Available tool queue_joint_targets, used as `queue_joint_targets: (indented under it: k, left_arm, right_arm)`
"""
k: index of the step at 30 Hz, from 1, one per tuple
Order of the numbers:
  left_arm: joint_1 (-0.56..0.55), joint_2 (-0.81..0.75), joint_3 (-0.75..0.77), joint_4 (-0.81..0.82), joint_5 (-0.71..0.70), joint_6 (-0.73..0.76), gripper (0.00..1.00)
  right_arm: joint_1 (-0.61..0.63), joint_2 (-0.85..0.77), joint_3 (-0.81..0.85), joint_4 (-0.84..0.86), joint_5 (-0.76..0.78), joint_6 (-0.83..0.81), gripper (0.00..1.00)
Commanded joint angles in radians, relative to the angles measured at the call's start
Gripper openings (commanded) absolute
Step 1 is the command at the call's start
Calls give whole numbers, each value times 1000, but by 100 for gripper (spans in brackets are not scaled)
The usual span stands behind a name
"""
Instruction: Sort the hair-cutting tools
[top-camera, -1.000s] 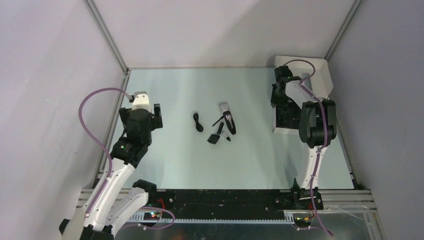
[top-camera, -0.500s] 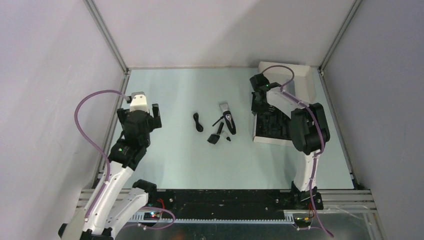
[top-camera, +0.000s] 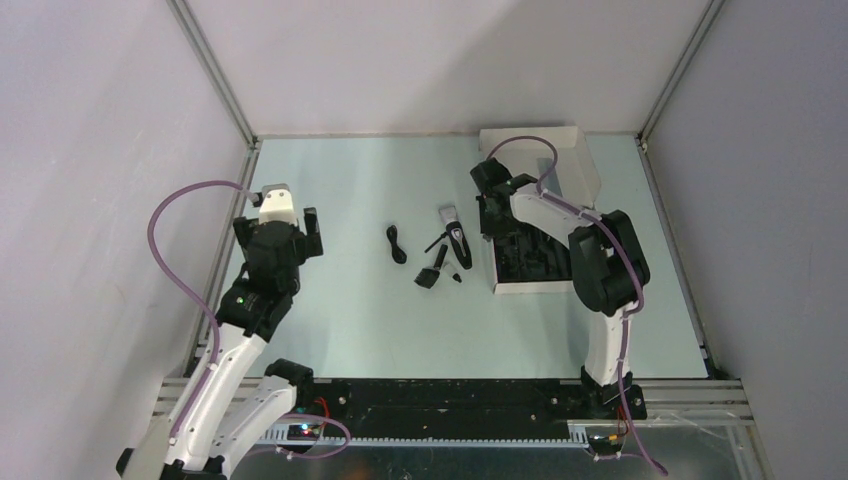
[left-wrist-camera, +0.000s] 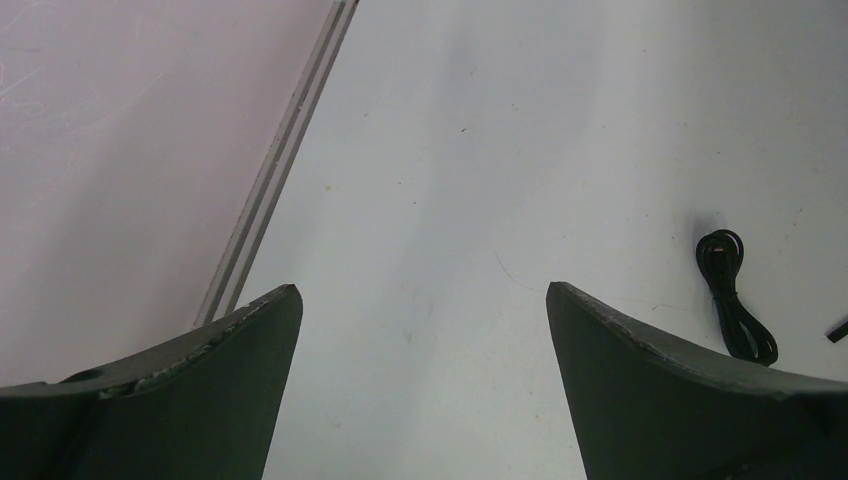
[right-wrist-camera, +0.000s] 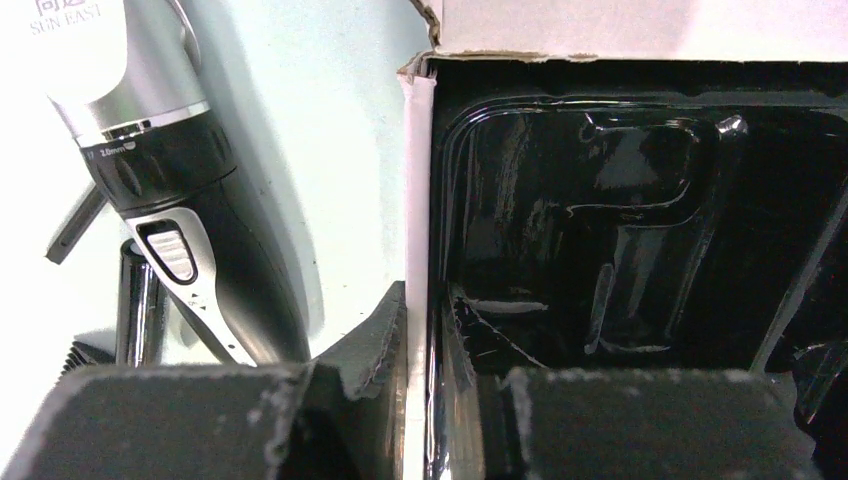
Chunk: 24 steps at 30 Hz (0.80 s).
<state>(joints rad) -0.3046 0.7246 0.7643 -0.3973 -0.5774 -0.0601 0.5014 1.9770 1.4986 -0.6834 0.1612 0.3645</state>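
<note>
The black-and-silver clipper (top-camera: 458, 240) lies mid-table; it also fills the left of the right wrist view (right-wrist-camera: 190, 200). Beside it lie a thin black stick-brush (top-camera: 433, 243), a black comb attachment (top-camera: 430, 276) and a black coiled cord (top-camera: 397, 243), which also shows in the left wrist view (left-wrist-camera: 735, 300). My right gripper (top-camera: 490, 215) is shut on the left wall (right-wrist-camera: 418, 200) of the open white cardboard box (top-camera: 525, 287), just right of the clipper. My left gripper (left-wrist-camera: 420, 300) is open and empty at the far left (top-camera: 300, 225).
The box holds a glossy black moulded tray (right-wrist-camera: 620, 220), and its lid (top-camera: 540, 150) stands up at the back. A metal frame rail (left-wrist-camera: 280, 170) runs along the table's left edge by my left gripper. Grey walls close in the table.
My right gripper has dragged the white box leftward from the back right corner to just beside the clipper. My left arm has barely moved.
</note>
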Motion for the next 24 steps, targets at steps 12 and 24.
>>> queue_joint_targets:
  k: [12,24]
  left_arm:
    - [7,14,-17,32,-29,-24,100]
    - [7,45,-29,34,-45,-41,100]
  right_arm:
    - [30,-222,-21,-30,1,-73,70]
    - [131,-160,12,79,-69,-80,79]
